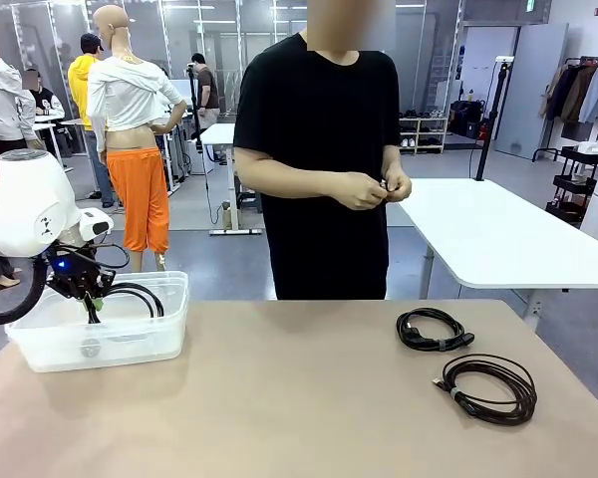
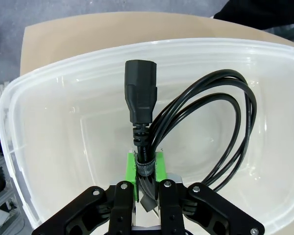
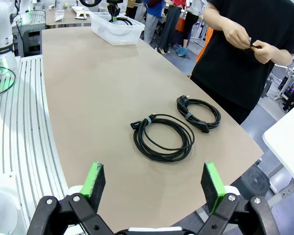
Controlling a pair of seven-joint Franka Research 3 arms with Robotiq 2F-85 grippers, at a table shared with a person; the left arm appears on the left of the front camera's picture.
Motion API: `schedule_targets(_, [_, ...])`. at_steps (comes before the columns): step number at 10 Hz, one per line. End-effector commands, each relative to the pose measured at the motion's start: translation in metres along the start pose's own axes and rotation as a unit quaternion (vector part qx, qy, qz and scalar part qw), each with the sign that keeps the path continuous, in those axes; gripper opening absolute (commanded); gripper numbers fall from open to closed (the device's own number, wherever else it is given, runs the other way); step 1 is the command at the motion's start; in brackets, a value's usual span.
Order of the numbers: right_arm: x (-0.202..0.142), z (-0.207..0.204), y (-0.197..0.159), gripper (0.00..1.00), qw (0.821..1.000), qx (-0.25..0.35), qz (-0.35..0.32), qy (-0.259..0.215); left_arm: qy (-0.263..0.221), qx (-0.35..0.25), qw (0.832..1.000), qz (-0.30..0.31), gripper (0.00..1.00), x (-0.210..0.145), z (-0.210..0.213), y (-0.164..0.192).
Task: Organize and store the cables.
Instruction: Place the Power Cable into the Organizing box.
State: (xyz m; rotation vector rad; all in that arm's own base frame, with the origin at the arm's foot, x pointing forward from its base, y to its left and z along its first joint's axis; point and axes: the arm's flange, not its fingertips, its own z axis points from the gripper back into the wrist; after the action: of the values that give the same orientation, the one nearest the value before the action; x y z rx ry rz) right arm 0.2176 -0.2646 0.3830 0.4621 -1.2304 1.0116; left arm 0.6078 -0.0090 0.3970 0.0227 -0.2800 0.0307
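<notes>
Clear bin [image 2: 49,122] surrounds the cable [image 2: 140,93] clamped by left tool [image 2: 146,165].

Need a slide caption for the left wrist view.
Left gripper shut on a coiled black power cable, holding it inside a clear plastic bin on the tan table.
</notes>
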Motion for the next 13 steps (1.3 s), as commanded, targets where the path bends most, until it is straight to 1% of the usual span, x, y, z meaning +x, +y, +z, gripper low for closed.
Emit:
schedule_targets(1, [0.000, 0.002, 0.001, 1.00, 1.000, 0.003, 0.009, -0.002, -0.025, -0.002, 0.999, -0.039, 0.17, 0.003, -0.008, 0.013])
schedule_targets(2, [0.000, 0.002, 0.001, 1.00, 1.000, 0.003, 0.009, -0.002, -0.026, 0.003, 0.999, -0.031, 0.30, 0.005, -0.009, 0.013])
schedule_targets(3, [0.000, 0.002, 0.001, 1.00, 1.000, 0.003, 0.009, -0.002, -0.031, 0.005, 0.999, -0.041, 0.51, 0.003, -0.008, 0.013])
schedule_targets(4, [0.000, 0.002, 0.001, 1.00, 1.000, 0.003, 0.009, -0.002, -0.034, 0.005, 0.998, -0.043, 0.63, 0.002, -0.007, 0.013])
schedule_targets(5, [0.000, 0.002, 0.001, 1.00, 1.000, 0.003, 0.009, -0.002, -0.037, 0.001, 0.998, -0.049, 0.81, -0.001, -0.004, 0.015])
schedule_targets(6, [0.000, 0.002, 0.001, 1.00, 1.000, 0.003, 0.009, -0.002, -0.039, 0.001, 0.998, -0.050, 0.93, -0.001, -0.003, 0.016])
schedule_targets(7, [0.000, 0.002, 0.001, 1.00, 1.000, 0.003, 0.009, -0.002, -0.042, 0.000, 0.998, -0.052, 1.00, -0.002, 0.001, 0.016])
schedule_targets(12, [0.000, 0.002, 0.001, 1.00, 1.000, 0.003, 0.009, -0.002, -0.072, -0.014, 0.995, -0.071, 1.00, -0.011, 0.019, 0.019])
schedule_targets(13, [0.000, 0.002, 0.001, 1.00, 1.000, 0.003, 0.009, -0.002, -0.094, 0.000, 0.991, -0.098, 1.00, -0.012, 0.011, 0.015])
